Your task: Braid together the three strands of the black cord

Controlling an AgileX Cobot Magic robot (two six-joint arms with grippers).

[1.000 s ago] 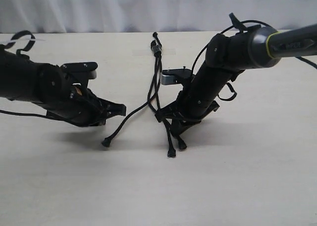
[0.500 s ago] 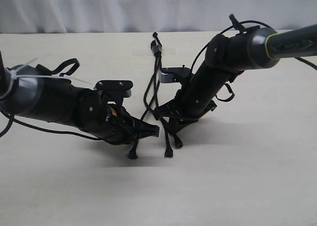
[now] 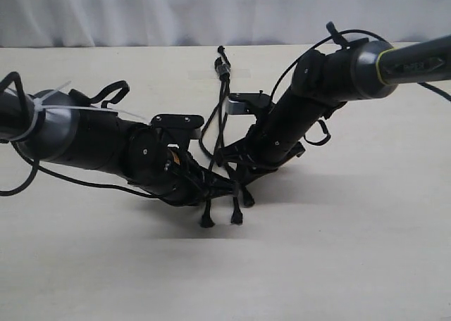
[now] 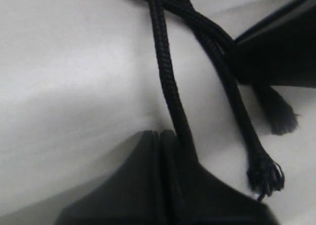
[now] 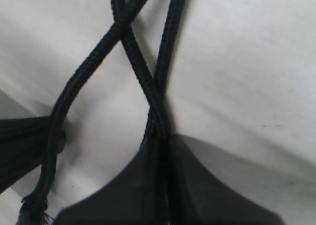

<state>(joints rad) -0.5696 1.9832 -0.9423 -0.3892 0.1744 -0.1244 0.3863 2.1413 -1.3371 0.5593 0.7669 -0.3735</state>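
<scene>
Pale tabletop (image 3: pixel 352 265) carries the cord (image 3: pixel 225 89) in its middle, knot (image 3: pixel 223 69) farthest from the arms, so the 3 strands (image 4: pixel 165 72) trail free for crossing. Left pincer (image 3: pixel 222 187) is clamped on 1 strand, right pincer (image 3: pixel 234 168) on 2 strands. Only the wrist views show those closed grips; from outside, black bodies hide them.

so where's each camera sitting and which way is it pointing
exterior view: off the arms, faces the black cord on the table; both arms show.
left wrist view: left arm, looks along the left gripper, shut on one strand.
right wrist view: right arm, looks along the right gripper, shut on two strands.
shared: each wrist view catches the other gripper.
</scene>
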